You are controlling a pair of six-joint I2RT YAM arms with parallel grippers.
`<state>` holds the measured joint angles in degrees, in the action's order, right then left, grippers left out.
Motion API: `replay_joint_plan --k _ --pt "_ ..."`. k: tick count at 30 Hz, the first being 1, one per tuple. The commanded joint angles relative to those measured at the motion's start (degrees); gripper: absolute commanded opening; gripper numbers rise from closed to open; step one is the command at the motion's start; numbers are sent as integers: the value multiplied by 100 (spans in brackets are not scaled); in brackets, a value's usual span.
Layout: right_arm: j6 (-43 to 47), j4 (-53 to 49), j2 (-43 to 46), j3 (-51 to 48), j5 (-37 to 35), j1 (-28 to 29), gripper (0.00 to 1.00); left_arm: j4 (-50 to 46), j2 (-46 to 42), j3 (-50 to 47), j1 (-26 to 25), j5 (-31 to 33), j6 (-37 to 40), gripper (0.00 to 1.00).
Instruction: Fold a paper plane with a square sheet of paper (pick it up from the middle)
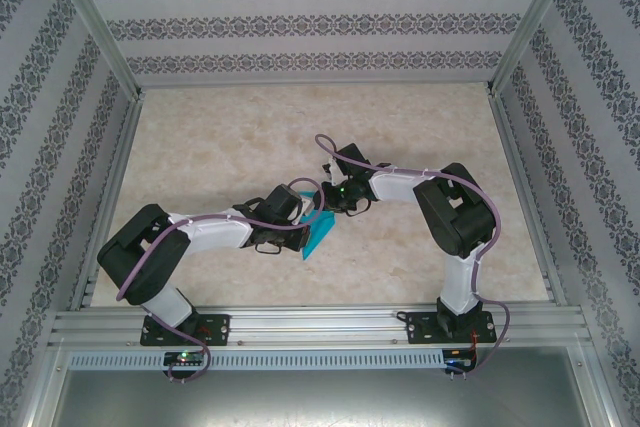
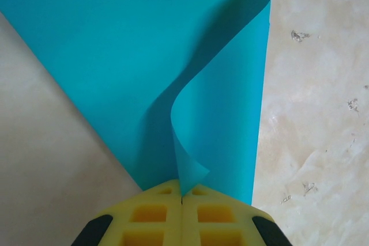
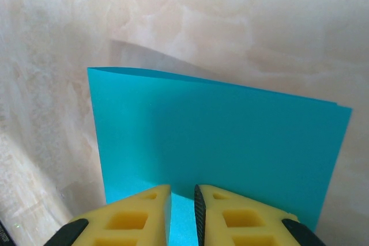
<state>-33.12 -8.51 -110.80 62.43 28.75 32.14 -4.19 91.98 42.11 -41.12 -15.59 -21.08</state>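
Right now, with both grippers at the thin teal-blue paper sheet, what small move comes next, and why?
Probably close the right gripper on the teal sheet. The left gripper is shut on a curled edge, the right gripper is still part open at the sheet, and the fold bulges, uncreased.

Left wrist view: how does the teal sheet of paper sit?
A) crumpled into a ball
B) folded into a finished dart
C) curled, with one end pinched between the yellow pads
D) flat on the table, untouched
C: the sheet of paper bends in a loose curl, and its narrow end runs into the seam of the closed left gripper.
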Motion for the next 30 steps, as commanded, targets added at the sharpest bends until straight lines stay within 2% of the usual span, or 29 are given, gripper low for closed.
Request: replay_joint_plan --k 1,10,30 --pt "-74 -177 15 -152 -164 64 21 106 10 77 69 75 127 3" --pt "-97 -168 15 -175 -169 71 21 54 -70 35 69 214 101 3" --pt "-128 -118 66 -200 -142 72 21 155 217 11 69 -21 96 4"
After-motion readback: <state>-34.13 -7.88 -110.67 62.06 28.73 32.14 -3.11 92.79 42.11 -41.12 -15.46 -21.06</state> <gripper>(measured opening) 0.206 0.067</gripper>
